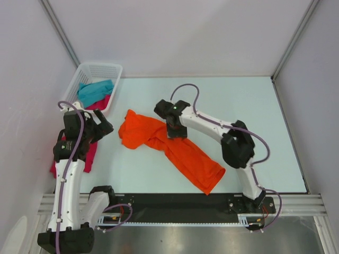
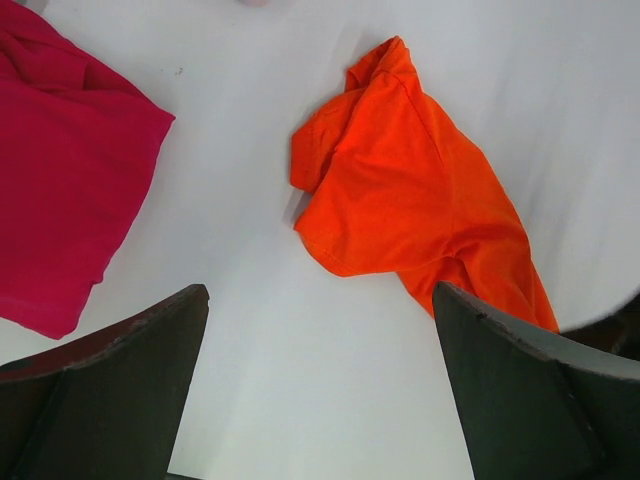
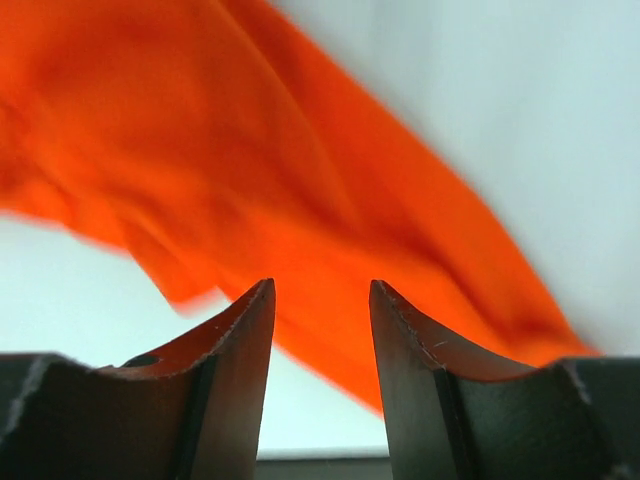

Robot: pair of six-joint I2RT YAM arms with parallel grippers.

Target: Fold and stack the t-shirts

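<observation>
An orange t-shirt (image 1: pixel 175 148) lies crumpled in a long diagonal strip across the middle of the table. My right gripper (image 1: pixel 176 131) hovers just above its upper middle; in the right wrist view its jaws (image 3: pixel 320 290) stand apart with the orange cloth (image 3: pixel 300 180) below them and nothing between them. A crimson t-shirt (image 1: pixel 90 153) lies at the table's left edge, partly under my left arm. My left gripper (image 1: pixel 104 128) is wide open over bare table between the crimson cloth (image 2: pixel 60 190) and the orange shirt (image 2: pixel 410 200). A teal t-shirt (image 1: pixel 95 91) and a pink one (image 1: pixel 100 103) lie in the basket.
A white lattice basket (image 1: pixel 98 69) stands at the back left corner against the wall. Grey walls close the table at the back and on both sides. A black rail (image 1: pixel 175 203) with the arm bases runs along the near edge.
</observation>
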